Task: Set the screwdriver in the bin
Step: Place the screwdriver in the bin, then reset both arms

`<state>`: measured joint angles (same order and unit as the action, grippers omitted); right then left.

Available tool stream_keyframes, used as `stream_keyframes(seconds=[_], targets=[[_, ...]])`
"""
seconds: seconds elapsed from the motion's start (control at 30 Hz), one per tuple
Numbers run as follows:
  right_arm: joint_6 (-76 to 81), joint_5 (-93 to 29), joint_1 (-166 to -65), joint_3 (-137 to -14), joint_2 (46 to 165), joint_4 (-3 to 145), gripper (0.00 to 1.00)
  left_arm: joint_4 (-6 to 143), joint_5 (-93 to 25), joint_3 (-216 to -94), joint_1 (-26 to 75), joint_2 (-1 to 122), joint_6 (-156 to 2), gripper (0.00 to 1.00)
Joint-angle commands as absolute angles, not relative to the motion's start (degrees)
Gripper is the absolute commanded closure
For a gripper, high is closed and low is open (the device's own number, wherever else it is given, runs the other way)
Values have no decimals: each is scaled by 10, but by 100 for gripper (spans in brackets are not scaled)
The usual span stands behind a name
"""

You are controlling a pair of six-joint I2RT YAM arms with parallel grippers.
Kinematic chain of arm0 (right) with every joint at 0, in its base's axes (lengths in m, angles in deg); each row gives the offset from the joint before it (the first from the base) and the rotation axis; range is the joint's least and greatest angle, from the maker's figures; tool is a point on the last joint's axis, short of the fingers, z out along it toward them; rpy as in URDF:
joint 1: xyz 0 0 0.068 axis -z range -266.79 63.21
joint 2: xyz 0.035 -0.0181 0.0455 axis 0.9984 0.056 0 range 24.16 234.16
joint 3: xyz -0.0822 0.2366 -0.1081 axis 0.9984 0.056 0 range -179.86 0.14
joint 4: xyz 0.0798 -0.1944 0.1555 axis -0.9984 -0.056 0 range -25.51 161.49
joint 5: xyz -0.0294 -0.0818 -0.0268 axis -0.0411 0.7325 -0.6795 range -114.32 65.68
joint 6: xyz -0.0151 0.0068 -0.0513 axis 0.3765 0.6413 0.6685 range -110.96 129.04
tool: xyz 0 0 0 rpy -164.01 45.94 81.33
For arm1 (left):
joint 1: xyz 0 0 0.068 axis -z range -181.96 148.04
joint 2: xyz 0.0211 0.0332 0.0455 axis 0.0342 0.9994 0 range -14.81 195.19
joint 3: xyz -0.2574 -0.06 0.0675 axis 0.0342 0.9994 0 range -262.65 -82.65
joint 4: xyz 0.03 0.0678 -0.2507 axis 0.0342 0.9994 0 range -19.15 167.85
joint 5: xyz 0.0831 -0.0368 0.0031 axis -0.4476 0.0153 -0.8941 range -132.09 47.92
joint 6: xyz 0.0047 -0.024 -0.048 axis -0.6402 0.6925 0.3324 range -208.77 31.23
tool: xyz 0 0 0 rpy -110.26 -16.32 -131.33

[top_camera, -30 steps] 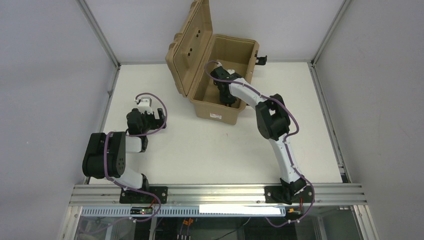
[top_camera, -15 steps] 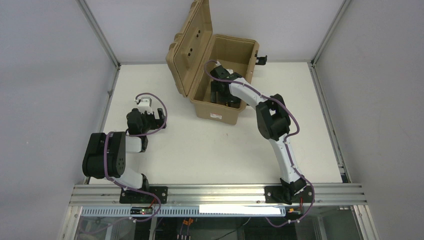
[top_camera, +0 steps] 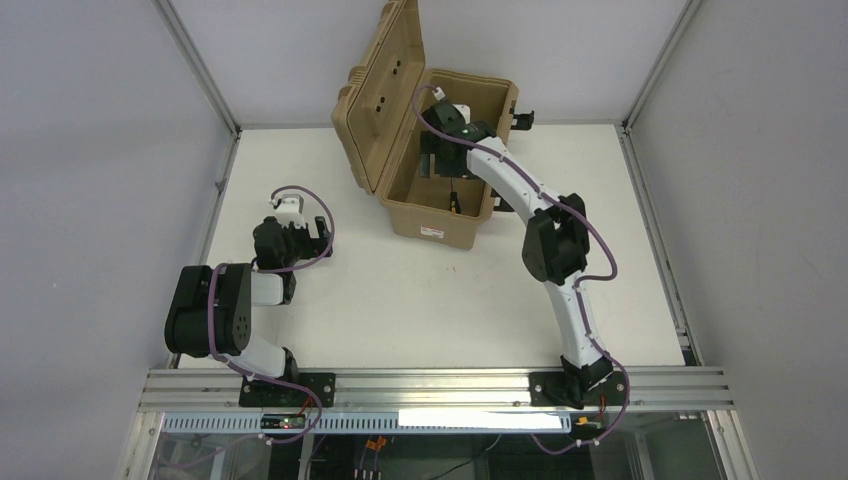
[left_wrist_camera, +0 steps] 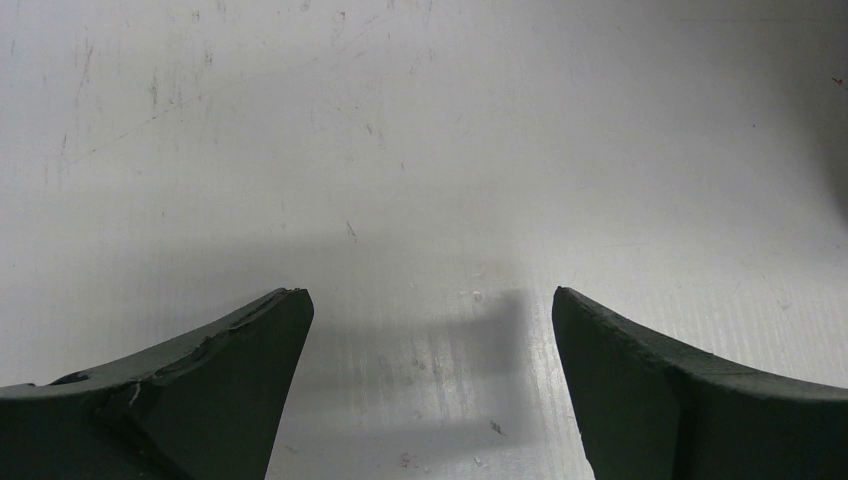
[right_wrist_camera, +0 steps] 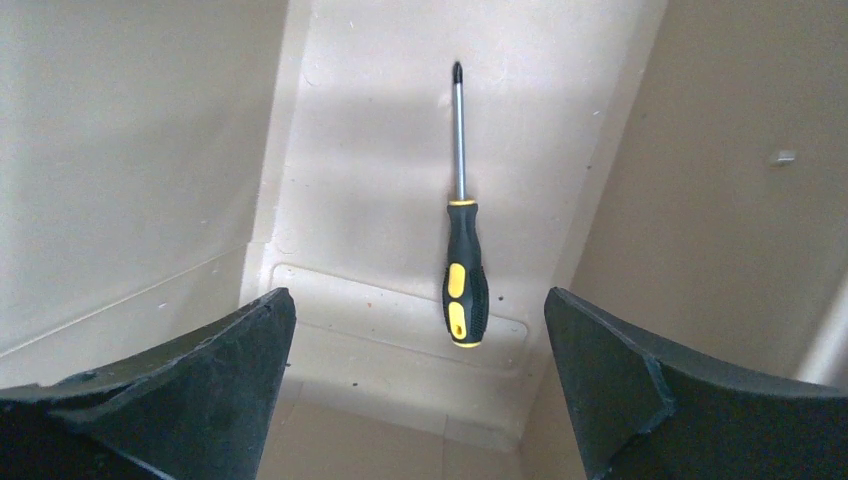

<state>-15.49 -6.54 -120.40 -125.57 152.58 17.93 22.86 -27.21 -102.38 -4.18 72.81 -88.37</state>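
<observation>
The screwdriver [right_wrist_camera: 462, 230] lies flat on the floor of the bin [top_camera: 410, 218], so by the look of things the task is as good as done.

The bench [top_camera: 400, 300] carries the bin at its far side, lid hinged up on the left. The right arm [top_camera: 550, 245] reaches over the right wall and down into the open case. The left arm [top_camera: 215, 310] is folded low at the near left, well apart from the bin and much the farther of the two.

The right end effector [right_wrist_camera: 417, 300] hangs inside the bin with its fingers spread wide and nothing between them. The left end effector [left_wrist_camera: 430, 300] is likewise spread, with only bare bench beneath it.

In the right wrist view the screwdriver sits straight ahead of the end effector and below it, apart from both fingers and a little right of centre in the gap. Its long axis runs directly away from the camera, crosswise to the line joining the two fingers. The yellow-and-black handle is the nearer end and the tip the farther. From above, the handle end points toward the bin's front wall.

My judgement is that the next move is a plain withdrawal. The right arm should lift up and out with its fingers spread, staying clear of the walls and the raised lid.
</observation>
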Motion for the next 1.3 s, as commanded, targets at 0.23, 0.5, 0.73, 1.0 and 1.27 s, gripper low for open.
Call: stream_keyframes(seconds=[0.23,0.5,0.73,1.0,1.27], targets=[[-89,-41,-1205,-1333,1392,153,1,212,-277,-1030,-39,717,-889,1],[-29,-62,-1204,-1337,1340,156,1,212,-277,-1030,-39,717,-889,1],[9,-86,-1186,-1312,1301,157,1,212,-276,-1030,-39,717,-889,1],[24,-141,-1116,-1216,1224,197,1,212,-277,-1030,-40,717,-889,1],[41,-194,-1010,-1159,1173,203,1,212,-277,-1030,-39,717,-889,1]])
